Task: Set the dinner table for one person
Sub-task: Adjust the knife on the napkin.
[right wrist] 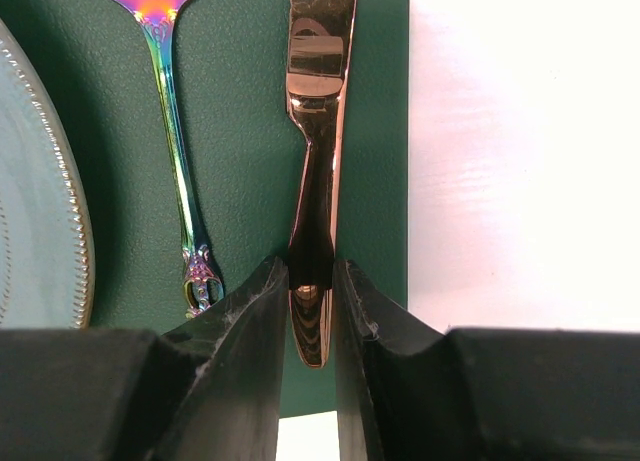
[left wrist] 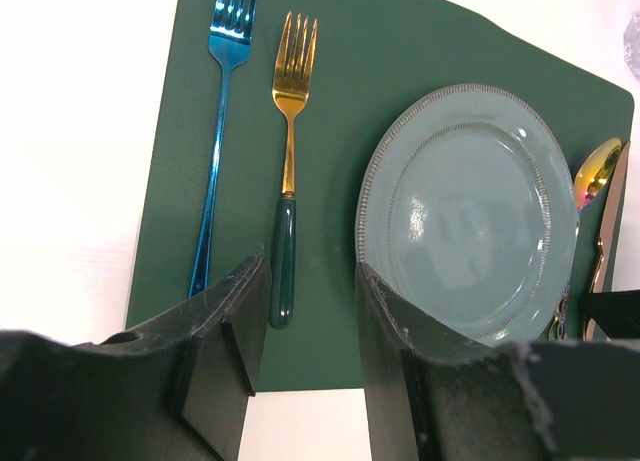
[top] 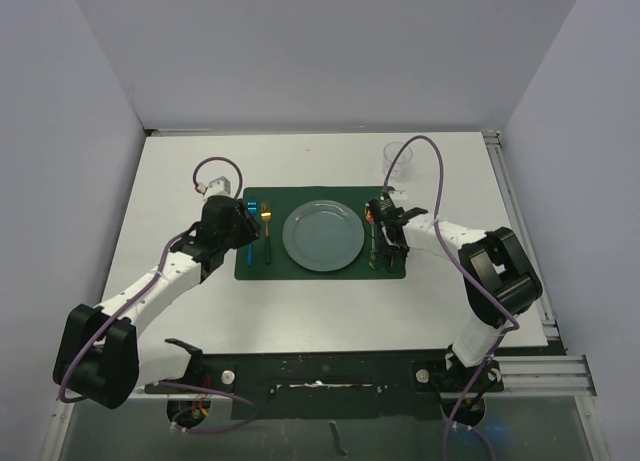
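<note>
The dinner table [top: 300,166], a large matte white rectangular top with metal rail edging, carries a dark green rectangular placemat [top: 320,278] near its middle, and a round grey-blue ceramic plate with a beaded rim [top: 322,235] sits at the centre of that mat. On the mat left of the plate, a shiny blue metal fork [left wrist: 215,131] and a gold fork with a dark green handle [left wrist: 288,161] lie side by side, apart from each other, the blue one nearer the mat's left edge. The left gripper [left wrist: 310,276] hangs over the mat's near left part with its fingers spread and nothing between them; the gold fork's handle end lies just beside its left finger. Right of the plate lie an iridescent rainbow metal spoon [right wrist: 170,111] and, along the mat's right edge, a copper-coloured metal knife [right wrist: 318,131]. The right gripper [right wrist: 312,271] is closed on the knife's handle, one finger pressed to each side; whether the knife rests on the mat cannot be told. A clear glass tumbler [top: 397,161] stands on the table beyond the mat's far right corner.
</note>
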`<state>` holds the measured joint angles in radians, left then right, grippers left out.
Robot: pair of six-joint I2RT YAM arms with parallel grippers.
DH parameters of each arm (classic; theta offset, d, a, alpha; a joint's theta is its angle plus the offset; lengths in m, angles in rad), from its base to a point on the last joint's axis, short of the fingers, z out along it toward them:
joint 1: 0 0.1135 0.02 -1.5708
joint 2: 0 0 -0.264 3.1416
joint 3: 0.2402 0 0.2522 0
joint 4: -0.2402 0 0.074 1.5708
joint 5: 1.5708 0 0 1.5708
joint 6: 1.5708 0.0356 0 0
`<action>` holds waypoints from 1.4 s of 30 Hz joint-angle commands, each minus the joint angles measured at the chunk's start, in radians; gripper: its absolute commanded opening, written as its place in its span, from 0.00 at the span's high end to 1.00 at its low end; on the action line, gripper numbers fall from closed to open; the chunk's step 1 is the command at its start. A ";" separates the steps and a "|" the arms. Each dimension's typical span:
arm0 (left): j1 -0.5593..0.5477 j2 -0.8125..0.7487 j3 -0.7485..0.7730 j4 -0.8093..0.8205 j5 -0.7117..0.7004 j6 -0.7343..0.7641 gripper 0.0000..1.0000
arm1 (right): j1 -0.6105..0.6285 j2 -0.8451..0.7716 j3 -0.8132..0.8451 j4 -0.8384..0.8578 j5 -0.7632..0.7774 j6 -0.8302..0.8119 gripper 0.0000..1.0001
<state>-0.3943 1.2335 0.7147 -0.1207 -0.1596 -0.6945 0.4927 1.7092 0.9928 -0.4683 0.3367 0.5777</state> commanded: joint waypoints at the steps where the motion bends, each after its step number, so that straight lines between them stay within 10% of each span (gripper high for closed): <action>1: -0.009 0.012 0.025 0.064 0.006 0.001 0.63 | 0.002 0.000 0.010 -0.097 0.024 -0.027 1.00; 10: -0.011 0.012 0.029 0.062 0.004 0.006 0.63 | 0.007 0.019 0.019 -0.105 0.021 -0.030 0.99; 21: -0.012 0.021 0.034 0.060 0.001 0.009 0.63 | 0.012 0.002 0.040 -0.108 -0.002 -0.050 0.59; 42: -0.026 0.015 0.040 0.047 -0.014 0.005 0.63 | -0.215 0.039 0.273 -0.033 0.035 -0.137 0.71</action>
<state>-0.4137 1.2591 0.7147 -0.1154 -0.1577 -0.6952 0.3042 1.7031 1.1900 -0.5541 0.3634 0.4778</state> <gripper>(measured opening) 0.371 0.313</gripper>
